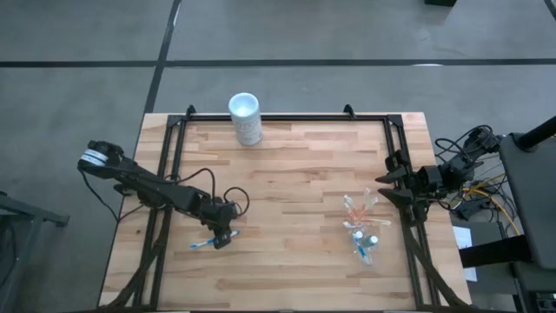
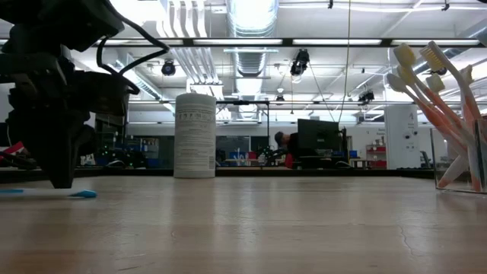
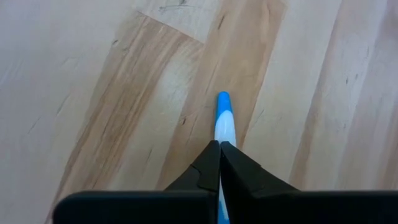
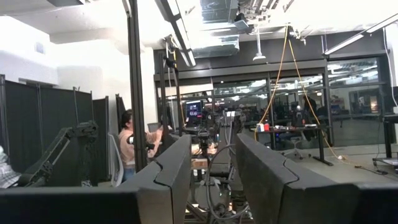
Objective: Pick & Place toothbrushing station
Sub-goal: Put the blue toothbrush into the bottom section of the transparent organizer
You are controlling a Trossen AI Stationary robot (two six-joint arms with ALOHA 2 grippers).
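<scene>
Blue-and-white toothbrush lies flat on the wooden bench at the left-front part, and the left claw stands right on it — fingers pressed together, pinching the brush near one end while its blue tip sticks out past them. Farther back, near the bench's far edge, an opaque white canister stands upright, well apart from everything else. Toward the right sits the clear plastic cup with orange-and-white toothbrushes leaning out of it; a few more pieces lie just beside it. At the right edge the right claw waits off the bench top — its fingers spread with a plain gap, holding nothing.
</scene>
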